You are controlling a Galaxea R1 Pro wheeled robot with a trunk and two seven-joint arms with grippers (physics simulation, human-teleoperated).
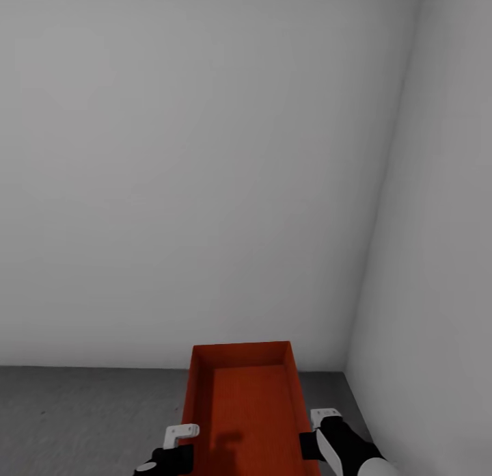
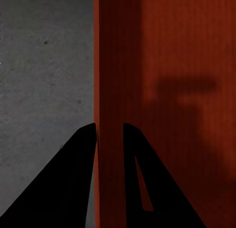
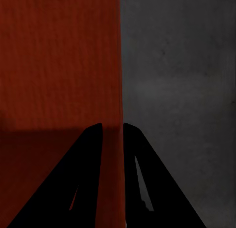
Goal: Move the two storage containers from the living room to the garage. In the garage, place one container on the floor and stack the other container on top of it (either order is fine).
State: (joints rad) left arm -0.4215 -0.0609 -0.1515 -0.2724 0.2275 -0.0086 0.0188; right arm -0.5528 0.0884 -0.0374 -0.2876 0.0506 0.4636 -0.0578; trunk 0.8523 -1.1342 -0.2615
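Orange-red storage container (image 1: 246, 407) hangs over the dark concrete floor (image 1: 82, 414) near the grey wall corner; left gripper (image 2: 109, 134) and right gripper (image 3: 112, 132) each pinch a side wall.

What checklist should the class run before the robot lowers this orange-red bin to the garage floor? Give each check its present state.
1. Left gripper has one jaw on each side of the storage container's side wall: ok.
2. Right gripper straddles the opposite wall the same way: ok.
3. Container is empty, ribbed bottom bare: ok.
4. Concrete floor beside the container shows nothing in the way: ok; the spot directly beneath is hidden: cannot tell.
5. Clearance to the corner walls ahead: cannot tell.
6. Second container's whereabouts, for stacking: cannot tell.
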